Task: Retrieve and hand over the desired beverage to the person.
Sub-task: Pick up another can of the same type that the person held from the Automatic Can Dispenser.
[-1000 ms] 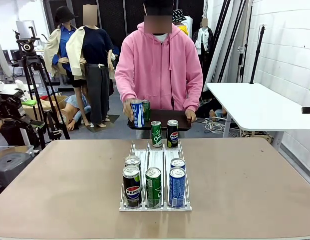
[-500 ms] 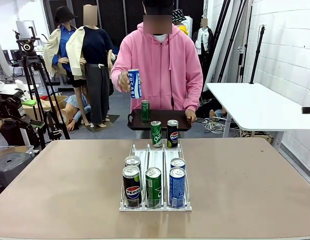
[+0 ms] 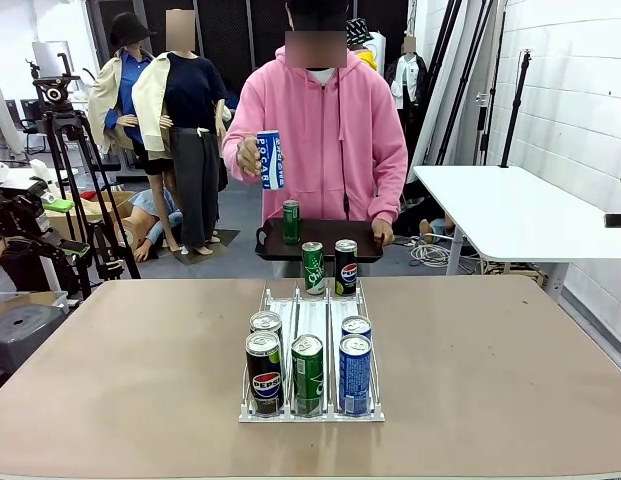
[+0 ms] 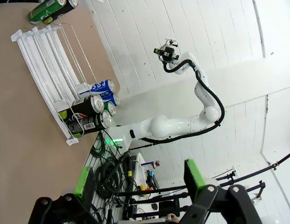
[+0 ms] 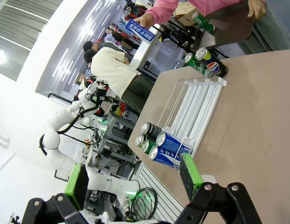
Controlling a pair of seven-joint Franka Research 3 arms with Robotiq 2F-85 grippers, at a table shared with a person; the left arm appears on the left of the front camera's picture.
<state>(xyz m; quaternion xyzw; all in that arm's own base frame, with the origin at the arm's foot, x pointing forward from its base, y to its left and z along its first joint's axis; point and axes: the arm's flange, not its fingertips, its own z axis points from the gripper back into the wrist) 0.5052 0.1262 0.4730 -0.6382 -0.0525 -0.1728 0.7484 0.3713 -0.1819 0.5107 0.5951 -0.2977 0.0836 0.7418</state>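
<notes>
Pink-hoodie person (image 3: 330, 130) at the far side holds a blue and white can (image 3: 270, 160) up in one hand (image 3: 249, 157), while the left gripper (image 4: 139, 177) and right gripper (image 5: 133, 177) both stand wide open, holding nothing.

Ahead of your left pincer (image 4: 139, 177) you face a white-painted brick wall (image 4: 149, 42), with black cables (image 4: 112, 170) tangled just beyond its tips. Far past your right pincer (image 5: 133, 177), a bright lamp (image 5: 0, 57) glares.
</notes>
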